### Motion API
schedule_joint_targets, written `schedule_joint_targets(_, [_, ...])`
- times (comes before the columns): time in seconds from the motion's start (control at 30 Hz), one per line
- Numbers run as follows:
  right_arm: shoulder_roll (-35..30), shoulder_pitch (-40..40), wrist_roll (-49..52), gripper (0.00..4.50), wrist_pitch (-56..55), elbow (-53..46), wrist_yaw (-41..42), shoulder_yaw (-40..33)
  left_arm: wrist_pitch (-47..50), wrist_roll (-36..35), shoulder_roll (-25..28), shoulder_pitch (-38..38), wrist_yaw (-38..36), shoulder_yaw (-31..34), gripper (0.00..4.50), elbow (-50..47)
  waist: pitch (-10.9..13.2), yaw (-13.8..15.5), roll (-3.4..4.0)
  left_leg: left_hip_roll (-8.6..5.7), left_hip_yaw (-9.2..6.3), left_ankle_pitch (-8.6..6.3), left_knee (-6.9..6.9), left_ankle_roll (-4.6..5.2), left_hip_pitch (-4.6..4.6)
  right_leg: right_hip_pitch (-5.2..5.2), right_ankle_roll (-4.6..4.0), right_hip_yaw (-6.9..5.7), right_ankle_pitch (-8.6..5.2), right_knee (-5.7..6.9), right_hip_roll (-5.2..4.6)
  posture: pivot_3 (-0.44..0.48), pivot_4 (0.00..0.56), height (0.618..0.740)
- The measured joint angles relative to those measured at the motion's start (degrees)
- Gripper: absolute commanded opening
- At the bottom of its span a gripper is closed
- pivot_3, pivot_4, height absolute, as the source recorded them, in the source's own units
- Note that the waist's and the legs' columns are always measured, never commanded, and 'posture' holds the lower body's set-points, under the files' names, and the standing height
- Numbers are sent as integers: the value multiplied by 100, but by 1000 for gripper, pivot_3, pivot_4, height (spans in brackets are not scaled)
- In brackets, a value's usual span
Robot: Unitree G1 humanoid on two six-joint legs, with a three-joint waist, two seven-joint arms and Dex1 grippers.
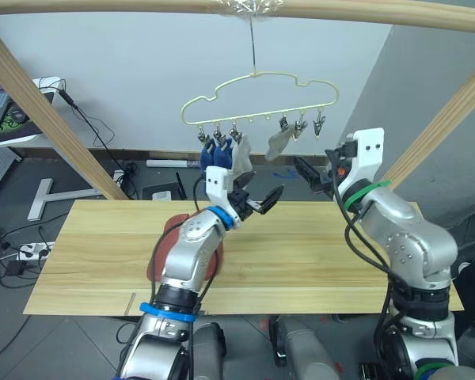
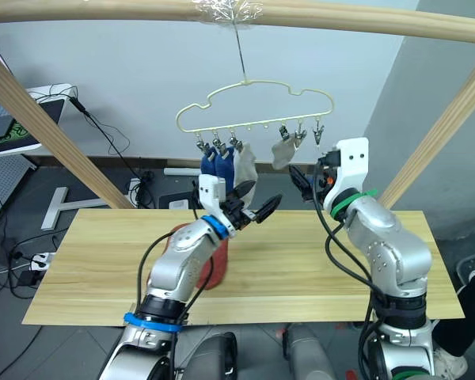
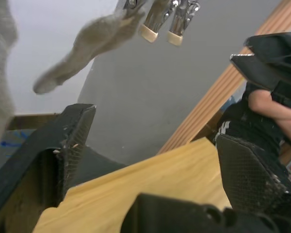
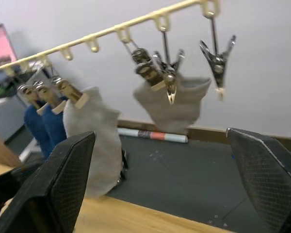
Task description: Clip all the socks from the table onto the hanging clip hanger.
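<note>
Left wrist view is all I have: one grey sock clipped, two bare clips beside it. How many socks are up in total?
Observer: Four. The clip hanger carries two blue socks and a left grey sock on its left clips, plus the right grey sock that you see.
Operator: What's left on the table?
Observer: Rust-red socks lie on the table, partly under the left arm; I cannot count them.
Operator: Right gripper holding anything?
Observer: No. The right gripper has its fingers open and empty, raised just below the free clips.
</note>
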Motion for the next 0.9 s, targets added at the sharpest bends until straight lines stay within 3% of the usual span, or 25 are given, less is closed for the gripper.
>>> schedule_joint_targets(0.1, [67, 84, -313, 2921, -316, -34, -73, 276, 313, -196, 257, 136, -100, 81, 4500, -529, 0, -19, 0, 1, 3, 0, 1, 0, 0, 1, 0, 2, 0, -2, -4, -73, 248, 740])
schedule_joint_targets(0.3, [67, 198, -993, 2921, -1079, 151, -99, 648, 794, -518, 776, 303, -90, 506, 4500, -1197, 0, -15, 0, 2, 3, 0, 0, 0, 1, -1, 0, 3, 0, -4, -8, -57, 249, 740])
schedule_joint_targets(0.43, [211, 192, -1212, 2000, -1441, 434, -98, 727, 932, -562, 794, 403, -47, 537, 4500, -1349, 0, 5, 0, 1, 4, 0, 0, 0, 0, 1, 0, 3, 0, -6, -11, -33, 245, 740])
schedule_joint_targets(0.77, [354, -115, -1466, 2000, -1971, 1176, 23, 726, 1095, -719, 790, 364, 166, 541, 4500, -1729, 0, 90, 0, 0, 3, 0, 0, 0, 1, -1, -1, 3, 0, -3, -8, -13, 242, 740])
schedule_joint_targets(0.9, [374, -319, -1516, 1066, -2271, 1599, 106, 709, 1211, -835, 905, 355, 114, 537, 4500, -1936, 0, 131, 0, 0, 4, 0, 0, 0, 0, -1, -1, 3, 0, -3, -8, -1, 240, 740])
